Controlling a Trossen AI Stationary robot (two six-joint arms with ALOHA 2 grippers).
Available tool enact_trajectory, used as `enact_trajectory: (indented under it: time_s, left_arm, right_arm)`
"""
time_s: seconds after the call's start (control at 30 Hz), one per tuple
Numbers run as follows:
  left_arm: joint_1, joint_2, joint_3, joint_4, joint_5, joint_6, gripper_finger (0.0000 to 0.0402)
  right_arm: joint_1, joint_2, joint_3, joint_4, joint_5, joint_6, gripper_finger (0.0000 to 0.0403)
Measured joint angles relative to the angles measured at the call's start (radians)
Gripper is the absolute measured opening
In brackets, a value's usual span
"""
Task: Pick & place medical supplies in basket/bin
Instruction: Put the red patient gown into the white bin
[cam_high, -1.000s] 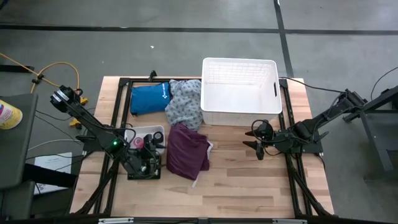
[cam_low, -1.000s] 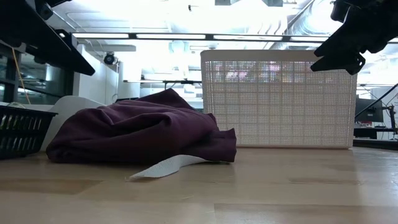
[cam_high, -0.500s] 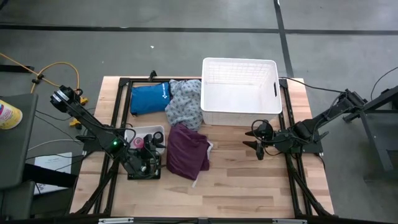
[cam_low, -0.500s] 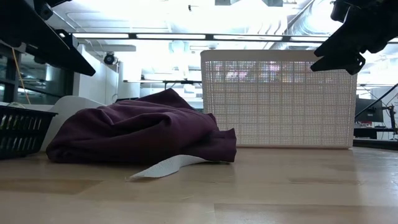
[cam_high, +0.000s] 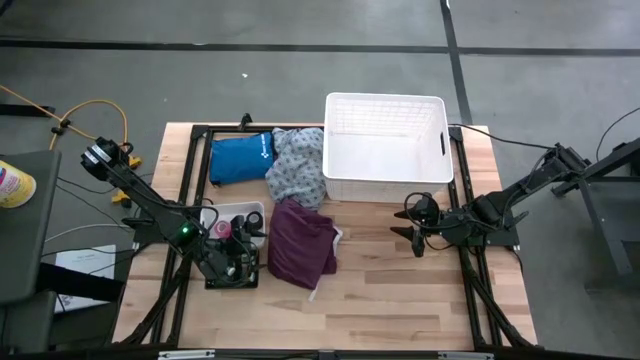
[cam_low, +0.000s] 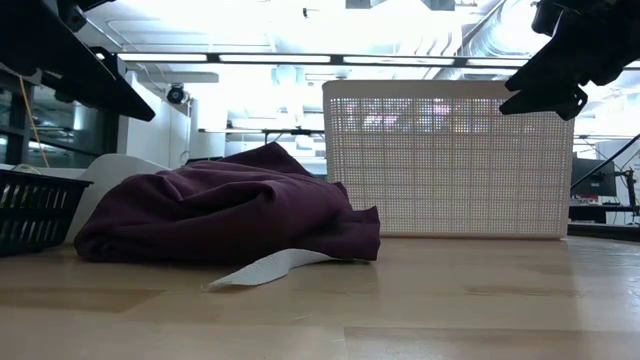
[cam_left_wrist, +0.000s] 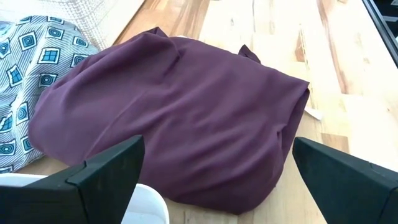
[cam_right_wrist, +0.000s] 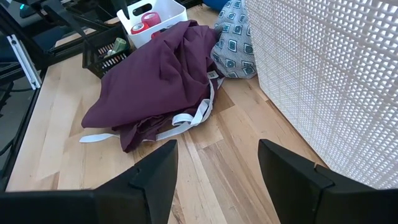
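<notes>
Maroon garment (cam_high: 302, 243) lies heaped beside the empty basket (cam_high: 386, 148), so the left gripper (cam_left_wrist: 214, 180) hovers wide facing it, probably lining up, while the right gripper (cam_right_wrist: 214, 165) waits, half open, near the basket.

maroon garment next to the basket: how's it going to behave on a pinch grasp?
Likely floppy: the maroon garment lies in a soft crumpled heap, so a pinch probably lifts one fold while the rest drapes. Its white ties trail loose on the wooden table and may drag or snag. It looks light, unlikely to roll.
</notes>
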Motion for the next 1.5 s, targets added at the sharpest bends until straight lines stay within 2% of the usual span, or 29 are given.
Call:
enact_trajectory:
  time_s: [0.23, 0.6, 0.77, 0.97, 1.27, 1.5]
  left_arm:
    - [0.000, 0.000, 0.000, 0.000, -0.018, 0.002, 0.0400]
    - [-0.003, -0.004, 0.002, 0.035, -0.018, 0.089, 0.0400]
    - [0.000, -0.004, 0.046, 0.037, -0.018, 0.179, 0.0400]
    - [0.018, 0.030, 0.167, -0.046, -0.018, 0.298, 0.0400]
    - [0.058, 0.193, 0.417, -0.286, -0.018, 0.314, 0.0400]
    - [0.078, 0.290, 0.533, -0.389, -0.017, 0.314, 0.0400]
  right_arm:
    - [0.000, 0.000, 0.000, 0.000, 0.000, 0.000, 0.0210]
    - [0.000, 0.000, 0.000, 0.000, 0.000, 0.000, 0.0210]
    - [0.000, 0.000, 0.000, 0.000, 0.000, 0.000, 0.0210]
    - [0.000, 0.000, 0.000, 0.000, 0.000, 0.000, 0.0210]
    - [0.000, 0.000, 0.000, 0.000, 0.000, 0.000, 0.0210]
    - [0.000, 0.000, 0.000, 0.000, 0.000, 0.000, 0.0210]
